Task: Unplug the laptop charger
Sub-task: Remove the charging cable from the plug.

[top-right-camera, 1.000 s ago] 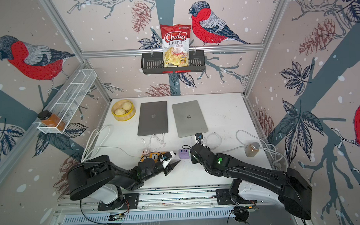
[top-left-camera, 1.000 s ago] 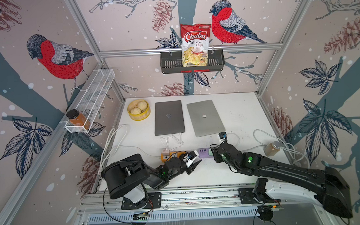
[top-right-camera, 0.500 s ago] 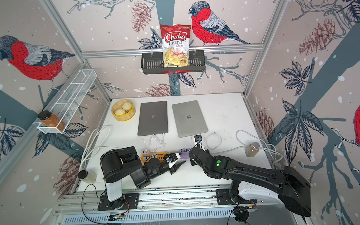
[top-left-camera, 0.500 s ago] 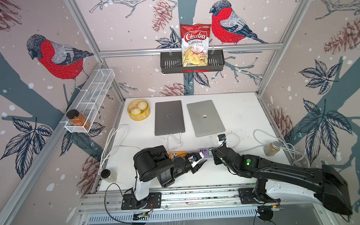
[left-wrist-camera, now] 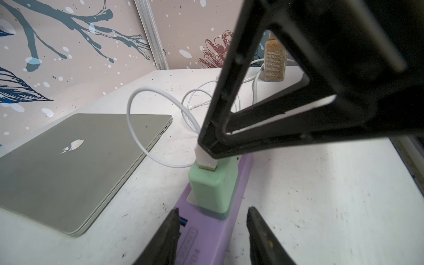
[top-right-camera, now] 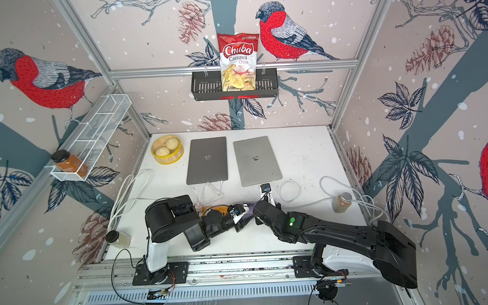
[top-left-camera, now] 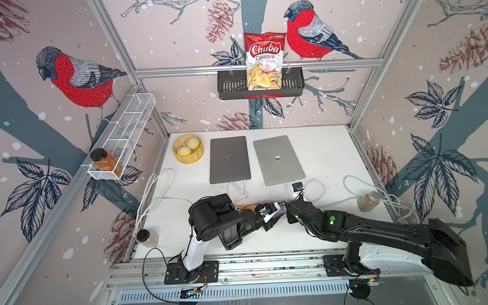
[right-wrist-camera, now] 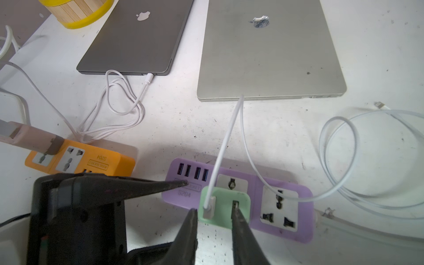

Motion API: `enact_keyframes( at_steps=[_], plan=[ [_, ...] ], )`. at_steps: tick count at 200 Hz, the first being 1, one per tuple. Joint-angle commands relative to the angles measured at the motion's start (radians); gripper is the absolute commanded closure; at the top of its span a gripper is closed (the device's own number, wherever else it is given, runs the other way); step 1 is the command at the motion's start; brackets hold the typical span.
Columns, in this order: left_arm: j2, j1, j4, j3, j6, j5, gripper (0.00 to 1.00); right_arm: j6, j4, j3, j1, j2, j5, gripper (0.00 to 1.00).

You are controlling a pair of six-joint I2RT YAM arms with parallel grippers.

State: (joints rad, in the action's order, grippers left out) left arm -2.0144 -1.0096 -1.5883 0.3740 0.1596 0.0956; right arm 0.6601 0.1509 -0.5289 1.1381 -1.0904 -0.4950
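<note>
A pale green charger (right-wrist-camera: 223, 197) (left-wrist-camera: 213, 190) stands plugged into a purple power strip (right-wrist-camera: 255, 195) (left-wrist-camera: 206, 236). A white plug (right-wrist-camera: 210, 206) (left-wrist-camera: 202, 158) sits in its top, and its cable (right-wrist-camera: 227, 137) runs to the loose coil on the right. My right gripper (right-wrist-camera: 214, 212) (top-left-camera: 288, 207) hangs over the charger, open, its narrow jaws either side of the white plug, with green showing beside one finger. My left gripper (left-wrist-camera: 213, 215) (top-left-camera: 271, 213) is open across the strip's USB end, one fingertip (right-wrist-camera: 183, 183) by the ports.
A grey laptop (top-left-camera: 229, 159) is cabled to an orange power strip (right-wrist-camera: 103, 160) left of the purple one. A loose white cable coil (right-wrist-camera: 367, 160) and a spice jar (top-left-camera: 368, 200) lie right. A second jar (top-left-camera: 146, 236) and a bamboo steamer (top-left-camera: 187, 149) stand at the left.
The right gripper's jaws have narrowed around the white plug. The left arm's body has swung right and upright while its gripper stayed at the purple strip.
</note>
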Motion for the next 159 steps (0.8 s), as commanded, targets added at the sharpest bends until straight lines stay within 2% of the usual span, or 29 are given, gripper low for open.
enact_keyframes(
  at_steps=[1,101,159],
  plan=[
    [-0.004,0.017,-0.215,0.008,-0.032,0.030,0.52,0.004,-0.037,0.009,0.002,-0.007,-0.023,0.72],
    [-0.018,0.045,-0.215,0.023,-0.043,0.140,0.52,0.000,-0.070,-0.013,0.006,-0.088,-0.028,0.79],
    [-0.033,0.062,-0.214,0.041,-0.054,0.158,0.52,0.004,-0.068,-0.017,0.009,-0.083,-0.048,0.81]
  ],
)
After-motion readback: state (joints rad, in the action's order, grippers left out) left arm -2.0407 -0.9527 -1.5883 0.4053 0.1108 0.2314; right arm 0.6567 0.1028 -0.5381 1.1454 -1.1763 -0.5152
